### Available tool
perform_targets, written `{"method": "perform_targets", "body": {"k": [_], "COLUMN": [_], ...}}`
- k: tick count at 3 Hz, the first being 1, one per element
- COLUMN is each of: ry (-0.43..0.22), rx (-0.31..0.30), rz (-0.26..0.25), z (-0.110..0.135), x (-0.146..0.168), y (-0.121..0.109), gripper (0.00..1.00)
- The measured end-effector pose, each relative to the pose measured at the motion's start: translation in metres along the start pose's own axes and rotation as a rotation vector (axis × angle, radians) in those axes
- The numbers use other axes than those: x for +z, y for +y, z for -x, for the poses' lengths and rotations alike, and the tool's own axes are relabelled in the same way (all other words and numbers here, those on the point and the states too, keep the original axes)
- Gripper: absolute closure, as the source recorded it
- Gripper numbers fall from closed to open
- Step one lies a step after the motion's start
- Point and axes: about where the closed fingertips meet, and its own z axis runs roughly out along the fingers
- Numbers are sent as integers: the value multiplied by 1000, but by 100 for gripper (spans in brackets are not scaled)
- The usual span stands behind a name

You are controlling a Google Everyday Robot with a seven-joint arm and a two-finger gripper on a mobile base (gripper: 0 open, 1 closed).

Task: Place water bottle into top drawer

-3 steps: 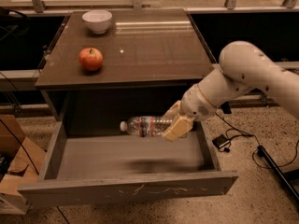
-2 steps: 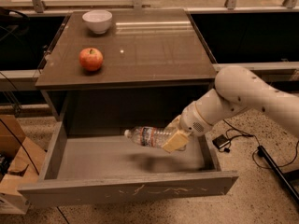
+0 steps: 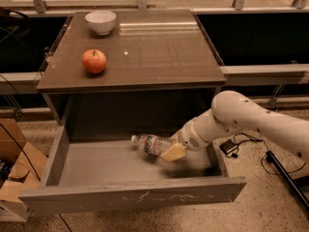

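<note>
The gripper (image 3: 167,149) is seen inside the open top drawer (image 3: 135,195), in its right half and towards the front. It is opening around the water bottle (image 3: 150,143): the bottle's base end is loosely between the pale tan fingers (image 3: 175,152). From the gripper the bottle is stretched out towards ten o'clock, lying nearly flat, with its white cap end pointed at the drawer's middle. A dark shadow is cast on the grey drawer floor just below bottle and gripper; whether the bottle is touching that floor cannot be told.

From the gripper the white arm (image 3: 241,117) is led up towards two o'clock, over the drawer's right wall, to a rounded joint, and from there it is carried off towards four o'clock to the right edge of the view.

The drawer is pulled well out from under the table (image 3: 159,47), and its scratched front panel is seen at six o'clock from the gripper. On the brown table top, a red apple (image 3: 94,61) is set at eleven o'clock from the gripper, near the left edge. A white bowl (image 3: 100,21) is placed beyond the apple, at twelve o'clock from it, near the far left corner.

At nine o'clock from the drawer, a cardboard box (image 3: 13,175) is seen on the speckled floor. At three o'clock from the gripper, dark cables (image 3: 231,148) are lying on the floor beneath the arm.
</note>
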Motion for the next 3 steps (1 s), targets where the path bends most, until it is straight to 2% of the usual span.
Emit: {"method": "perform_targets", "body": {"k": [2,3], "ry": [-8,-8], "rx": [2,2], "rz": [-11,-11], "z": [2,2], "x": [1,1], "y": [-3,-3], "gripper": [12,0]}}
